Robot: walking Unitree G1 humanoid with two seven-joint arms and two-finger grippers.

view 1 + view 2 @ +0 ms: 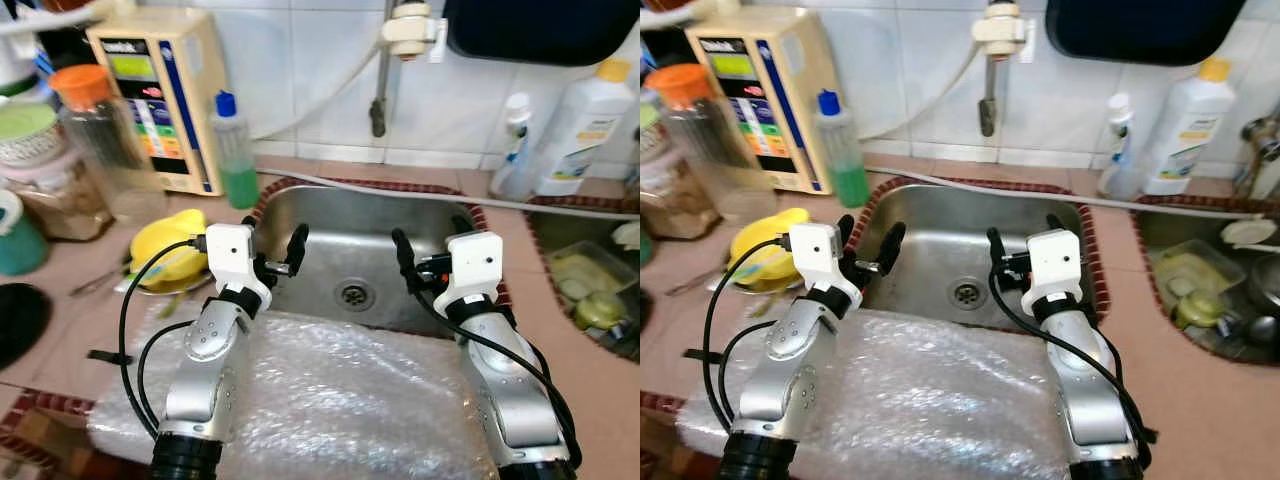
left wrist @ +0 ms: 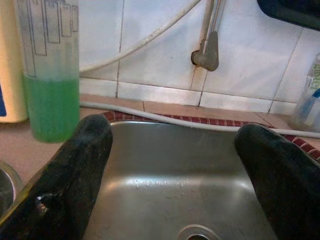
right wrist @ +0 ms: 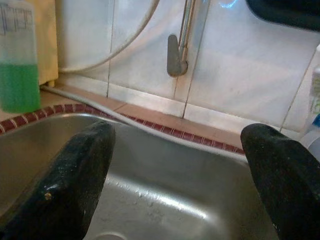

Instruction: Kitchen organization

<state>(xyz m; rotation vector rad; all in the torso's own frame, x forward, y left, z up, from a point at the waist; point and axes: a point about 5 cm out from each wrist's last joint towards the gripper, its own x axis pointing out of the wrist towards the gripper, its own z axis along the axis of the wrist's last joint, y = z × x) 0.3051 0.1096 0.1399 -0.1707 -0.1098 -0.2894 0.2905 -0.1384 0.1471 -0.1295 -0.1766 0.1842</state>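
Sink: steel basin set into the tiled table, drain near the middle of its floor. Both arms reach forward side by side over a sheet of bubble wrap that lies against the sink's near rim. Left hand hangs over the sink's near-left corner, fingers spread wide, nothing between them. Right hand over the sink's near-right part, fingers also wide apart, holding nothing. Both point toward the far wall, wrists roughly level. A grey hose runs along the sink's far rim; tap pipe comes down the wall behind the sink. Green-liquid bottle stands just past the sink's far-left corner, a yellow item on a plate left of the sink close to the left arm. White bottles far right of the sink. Basin interior is bare steel
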